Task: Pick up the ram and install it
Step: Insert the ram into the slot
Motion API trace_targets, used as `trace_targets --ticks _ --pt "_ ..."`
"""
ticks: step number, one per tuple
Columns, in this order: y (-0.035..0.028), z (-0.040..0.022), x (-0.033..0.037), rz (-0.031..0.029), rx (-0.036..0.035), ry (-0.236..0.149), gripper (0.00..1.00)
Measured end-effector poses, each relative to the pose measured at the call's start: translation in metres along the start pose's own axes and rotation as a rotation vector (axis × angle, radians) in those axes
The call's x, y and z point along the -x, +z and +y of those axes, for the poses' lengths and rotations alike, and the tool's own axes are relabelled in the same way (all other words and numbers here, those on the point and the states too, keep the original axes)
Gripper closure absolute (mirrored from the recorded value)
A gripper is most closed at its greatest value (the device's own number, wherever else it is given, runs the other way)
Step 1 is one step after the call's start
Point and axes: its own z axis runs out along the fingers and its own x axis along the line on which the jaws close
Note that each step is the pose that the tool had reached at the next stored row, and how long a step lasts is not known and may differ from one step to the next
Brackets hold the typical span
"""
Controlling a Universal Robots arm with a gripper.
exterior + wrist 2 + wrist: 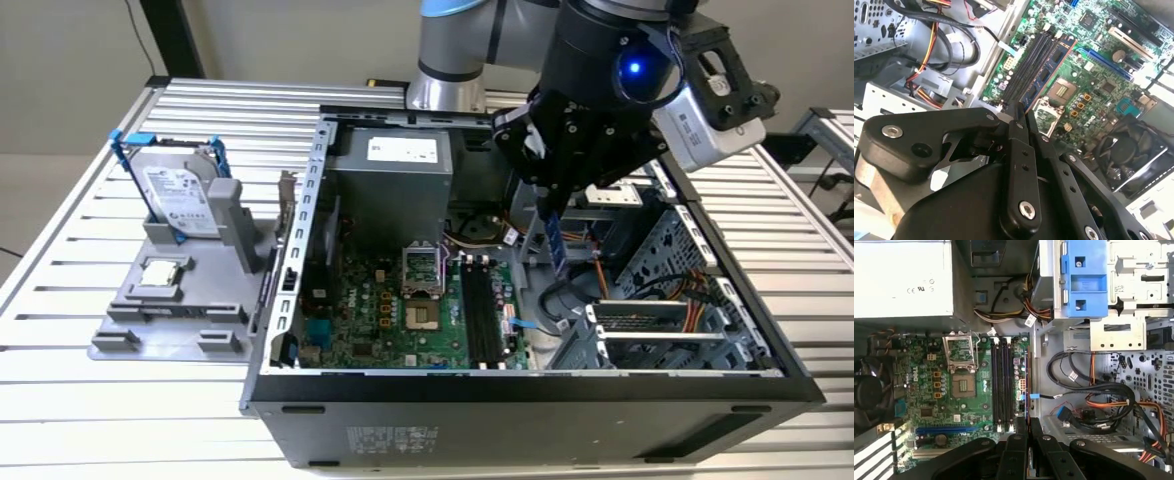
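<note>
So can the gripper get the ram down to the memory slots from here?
Probably yes: the gripper holds the ram up near the memory slots, with nothing seen between them; the cables sit off to one side.

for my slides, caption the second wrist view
End effector shut on the ram, held over the motherboard near its memory slots.

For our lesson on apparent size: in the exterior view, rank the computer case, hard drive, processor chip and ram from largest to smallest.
1. computer case
2. hard drive
3-4. ram and processor chip: unsure, since the ram shows edge-on as a thin strip.
</note>
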Motion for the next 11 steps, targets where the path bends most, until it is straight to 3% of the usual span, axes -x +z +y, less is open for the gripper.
trace_targets --ticks 11 --pt "0.0013 0.0 0.0 -0.0002 -0.0002 0.008 1.0"
